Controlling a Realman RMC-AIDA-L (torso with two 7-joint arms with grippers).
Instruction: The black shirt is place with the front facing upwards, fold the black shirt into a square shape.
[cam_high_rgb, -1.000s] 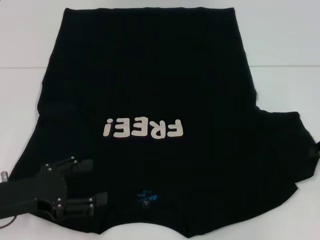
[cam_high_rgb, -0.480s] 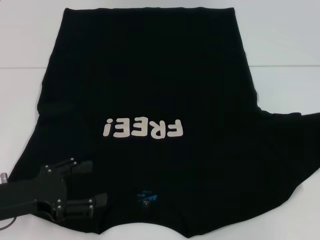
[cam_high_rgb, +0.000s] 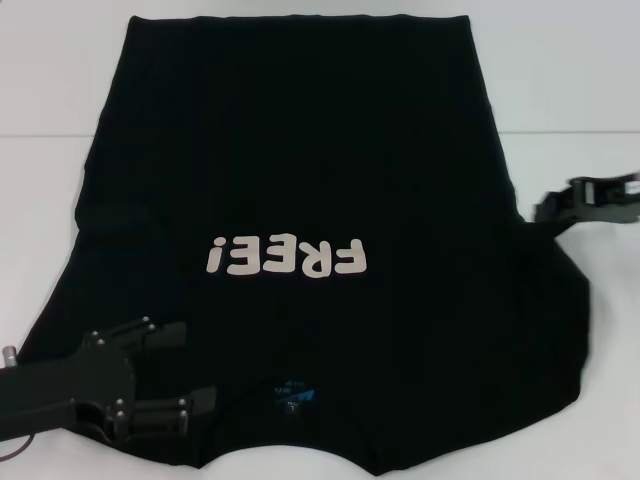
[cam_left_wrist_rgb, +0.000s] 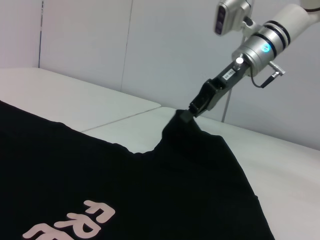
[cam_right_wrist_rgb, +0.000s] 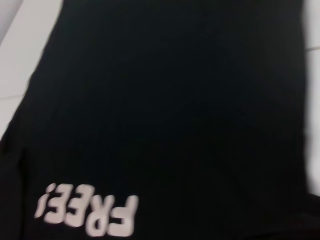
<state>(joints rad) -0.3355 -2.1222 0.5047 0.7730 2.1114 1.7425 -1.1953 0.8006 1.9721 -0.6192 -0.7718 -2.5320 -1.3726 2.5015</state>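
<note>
The black shirt lies spread front-up on the white table, with its cream "FREE!" print facing me and the blue neck label near the front edge. My right gripper is shut on the shirt's right sleeve and holds it lifted at the shirt's right side. The left wrist view shows that gripper pinching the cloth up into a peak. My left gripper is open and hovers over the shirt's near left shoulder. The right wrist view shows the shirt and print.
A seam line crosses the white table behind the shirt's middle. Bare table shows to the left, right and far side of the shirt. A pale wall stands behind the table.
The right gripper has moved from the right edge up and toward the far side, lifting the right sleeve, which lay flat before. The left gripper has stayed in place.
</note>
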